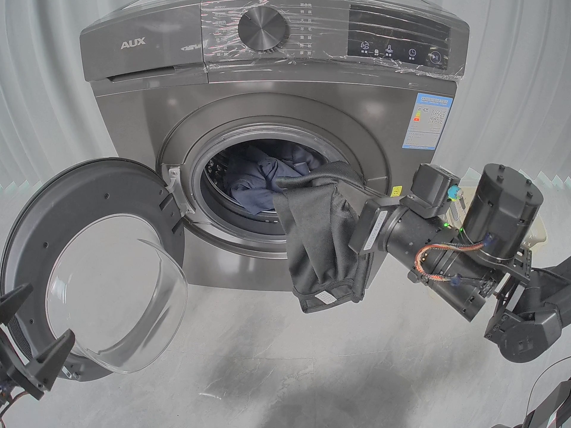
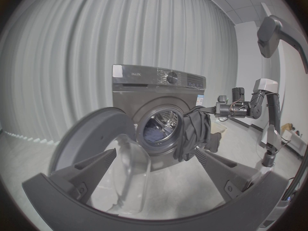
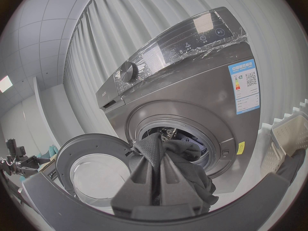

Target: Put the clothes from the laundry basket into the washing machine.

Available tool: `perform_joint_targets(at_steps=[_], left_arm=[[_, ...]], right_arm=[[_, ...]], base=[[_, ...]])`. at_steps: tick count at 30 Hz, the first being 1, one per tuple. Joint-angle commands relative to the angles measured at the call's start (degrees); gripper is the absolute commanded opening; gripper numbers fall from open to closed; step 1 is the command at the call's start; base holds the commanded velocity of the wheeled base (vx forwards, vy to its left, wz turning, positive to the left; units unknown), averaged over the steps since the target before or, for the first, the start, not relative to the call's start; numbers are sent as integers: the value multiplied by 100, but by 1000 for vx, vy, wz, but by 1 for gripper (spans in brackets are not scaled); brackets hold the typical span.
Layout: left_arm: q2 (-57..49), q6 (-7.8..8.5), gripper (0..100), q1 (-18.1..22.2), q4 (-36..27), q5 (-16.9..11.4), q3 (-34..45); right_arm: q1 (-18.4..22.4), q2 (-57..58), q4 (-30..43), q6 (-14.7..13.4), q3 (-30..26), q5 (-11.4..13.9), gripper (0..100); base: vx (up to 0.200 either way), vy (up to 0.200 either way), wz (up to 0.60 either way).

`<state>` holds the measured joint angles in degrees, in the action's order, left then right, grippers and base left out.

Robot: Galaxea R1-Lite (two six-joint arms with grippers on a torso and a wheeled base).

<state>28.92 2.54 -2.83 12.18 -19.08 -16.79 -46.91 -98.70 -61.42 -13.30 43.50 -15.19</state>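
Clothes show in two places at the washing machine [image 1: 148, 114]: a blue bundle [image 1: 256, 179] lies inside its drum, and a dark grey garment [image 1: 321, 239] hangs in front of its round opening, upper edge at the mouth, lower end dangling below the port. A small white tag [image 1: 325, 297] is sewn near the garment's lower hem.

On the machine's front there is a pale brand mark on the drawer panel, a blue-and-white sticker [image 1: 427, 121] with a coloured scale and a square code, and a small yellow sticker [image 1: 396, 191] just beside the port. Clear film [image 1: 333, 37] is wrapped over the control panel and its dial [image 1: 263, 28] (the print there is too fine to make out).

At the machine's mouth, the right gripper [image 3: 157, 159] has its fingers pressed together on a fold of the dark grey garment. Beside the machine's swung-open door [image 1: 89, 209], the left gripper [image 1: 35, 325] has its fingers spread wide and grasps nothing.

Beside the machine, on the side of the blue-and-white sticker, stands the cream perforated laundry basket [image 3: 288, 135]; what looks like a dark cloth [image 3: 290, 167] hangs over its rim.
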Motion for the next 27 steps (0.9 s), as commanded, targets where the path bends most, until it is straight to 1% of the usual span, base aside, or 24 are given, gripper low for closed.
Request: perform_joint_targets(at_steps=[1, 4, 5, 6, 7, 8, 9, 10, 15, 16, 17, 18, 21, 25, 27], left_arm=[[2048, -78, 100, -904, 1015, -175, -149], [2804, -104, 100, -1352, 1595, 168, -149], [2918, -113, 100, -1422, 1691, 212, -149], [3173, -113, 100, -1607, 1981, 291, -132], [3173, -113, 100, -1607, 1981, 291, -132], [3498, -113, 100, -1827, 2289, 317, -123], [3683, -113, 100, -1923, 2403, 317, -132], [3841, -113, 100, -1994, 2456, 317, -149], [4526, -113, 100, -2240, 2641, 317, -202], [4764, -113, 100, -2354, 2799, 317, -202], [4781, -113, 100, -2363, 2816, 317, -202], [4948, -113, 100, -2521, 3001, 317, -202], [5212, -113, 100, -2785, 3291, 343, -229], [5643, -122, 100, -3048, 3599, 642, -246], [5757, -131, 100, -3101, 3722, 669, -246]], right_arm=[[-11, -458, -20, -111, 484, -81, 0], [15, -572, -28, -138, 660, -133, 0], [24, -589, -28, -138, 695, -142, 0], [42, -607, -28, -155, 748, -160, 0], [42, -607, -28, -155, 748, -160, 0], [42, -633, -28, -217, 810, -169, 0], [42, -633, -28, -217, 810, -169, 0], [33, -633, -28, -296, 836, -169, 0], [24, -642, -37, -305, 924, -160, 0], [33, -651, -37, -305, 933, -160, 0], [33, -651, -37, -305, 941, -160, 0], [33, -686, -46, -305, 950, -169, 0], [24, -748, -46, -305, 1012, -169, 0], [-2, -880, -46, -314, 1100, -177, 0], [-2, -932, -55, -314, 1126, -177, 0]], base=[[0, 0, 0], [0, 0, 0], [0, 0, 0], [0, 0, 0], [0, 0, 0], [0, 0, 0], [0, 0, 0], [0, 0, 0], [0, 0, 0], [0, 0, 0], [0, 0, 0], [0, 0, 0], [0, 0, 0], [0, 0, 0], [0, 0, 0]])
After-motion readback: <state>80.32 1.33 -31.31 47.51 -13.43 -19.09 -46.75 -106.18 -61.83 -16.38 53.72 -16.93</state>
